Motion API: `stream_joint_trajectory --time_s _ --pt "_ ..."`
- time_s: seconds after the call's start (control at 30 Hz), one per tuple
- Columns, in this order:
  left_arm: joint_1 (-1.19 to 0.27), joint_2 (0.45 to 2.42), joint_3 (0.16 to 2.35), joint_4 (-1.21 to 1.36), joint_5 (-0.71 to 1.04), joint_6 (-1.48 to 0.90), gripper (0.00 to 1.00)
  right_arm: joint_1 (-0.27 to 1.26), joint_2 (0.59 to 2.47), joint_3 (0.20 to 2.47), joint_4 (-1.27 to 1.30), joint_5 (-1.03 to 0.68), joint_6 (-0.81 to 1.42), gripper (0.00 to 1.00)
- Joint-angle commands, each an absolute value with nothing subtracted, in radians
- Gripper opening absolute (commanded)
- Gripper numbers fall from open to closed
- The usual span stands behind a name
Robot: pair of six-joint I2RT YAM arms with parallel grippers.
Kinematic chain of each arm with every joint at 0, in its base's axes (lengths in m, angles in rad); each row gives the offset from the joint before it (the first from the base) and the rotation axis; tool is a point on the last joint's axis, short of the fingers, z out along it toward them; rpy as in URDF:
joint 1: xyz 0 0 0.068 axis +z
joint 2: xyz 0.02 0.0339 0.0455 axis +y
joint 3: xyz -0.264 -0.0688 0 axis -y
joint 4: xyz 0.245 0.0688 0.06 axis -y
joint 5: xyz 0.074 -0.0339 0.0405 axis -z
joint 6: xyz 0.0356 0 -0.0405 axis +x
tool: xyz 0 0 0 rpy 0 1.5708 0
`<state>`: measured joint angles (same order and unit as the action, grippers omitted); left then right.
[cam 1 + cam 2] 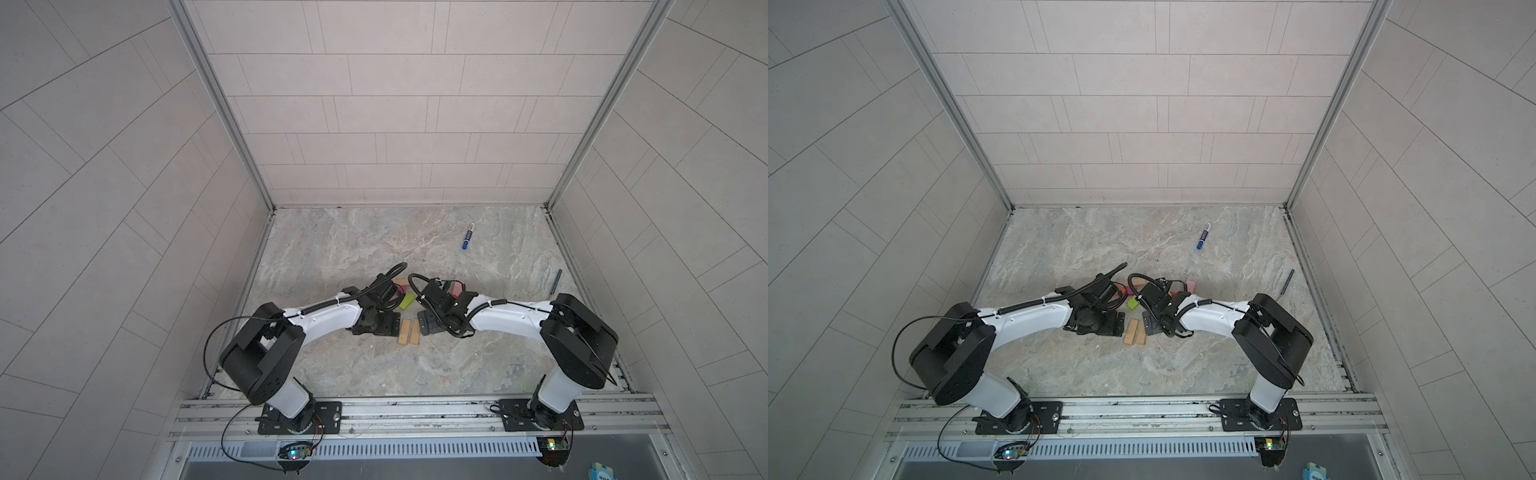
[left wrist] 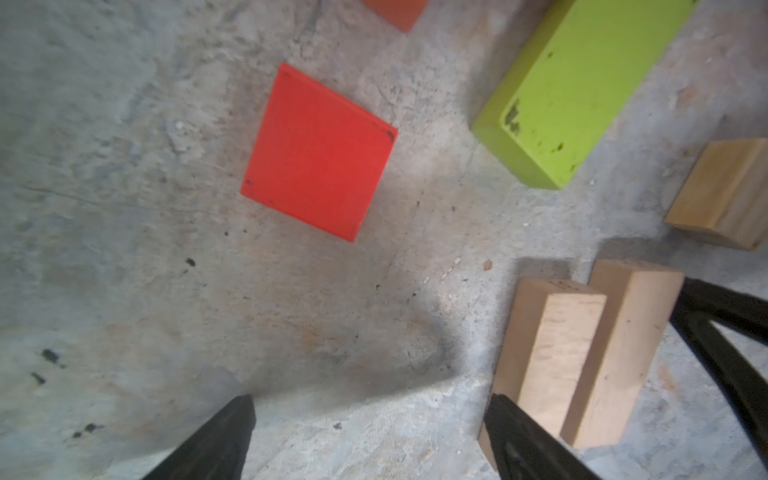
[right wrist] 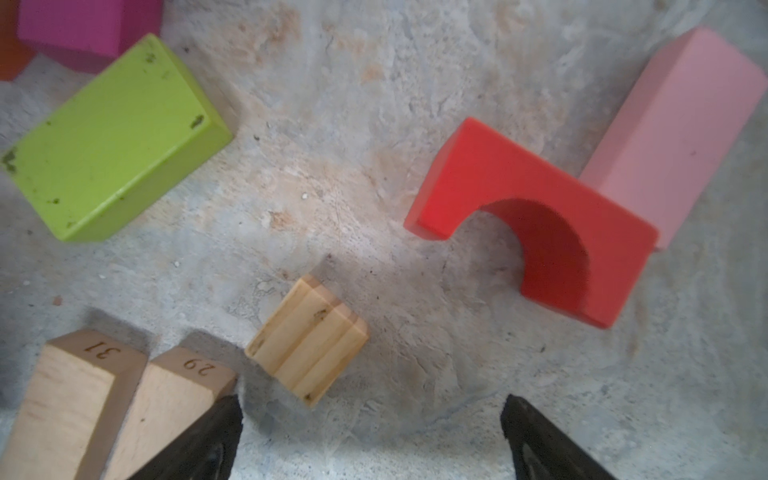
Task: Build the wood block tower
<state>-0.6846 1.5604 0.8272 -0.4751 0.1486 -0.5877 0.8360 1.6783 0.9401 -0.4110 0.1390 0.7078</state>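
Clearly nothing is stacked yet: the blocks lie loose on the marbled table point(image 1: 374, 374), gathered between the two arms near its middle. The left gripper point(image 2: 370, 403) and the right gripper point(image 3: 371, 401) both hang low, jaws wide apart and empty. I'd judge the first pick is still to come. The right one should turn square to the skewed small wooden block point(image 3: 307, 340) before closing, and keep clear of the two tan planks point(image 3: 120, 395), which lie side by side with a small gap between them. The lime-green brick point(image 3: 112, 141) is scuffed. The red arch point(image 3: 536, 216) lies flat, seemingly touching the pink brick point(image 3: 673, 133), and a red cube point(image 2: 320, 153) sits apart.
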Motion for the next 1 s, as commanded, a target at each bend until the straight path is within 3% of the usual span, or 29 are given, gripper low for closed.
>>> stream_joint_trajectory --time_s 0.0,0.5,0.97 --pt "-0.678 1.578 0.812 -0.469 0.158 -0.597 0.94 0.847 1.690 0.958 -0.409 0.148 0.706 0.99" --pt "-0.686 1.576 0.781 -0.428 0.207 -0.639 0.94 0.856 1.670 0.936 -0.429 0.151 0.720 0.99" --pt "-0.701 1.501 0.792 -0.586 0.106 -0.620 0.94 0.856 1.581 0.878 -0.452 0.124 0.719 0.98"
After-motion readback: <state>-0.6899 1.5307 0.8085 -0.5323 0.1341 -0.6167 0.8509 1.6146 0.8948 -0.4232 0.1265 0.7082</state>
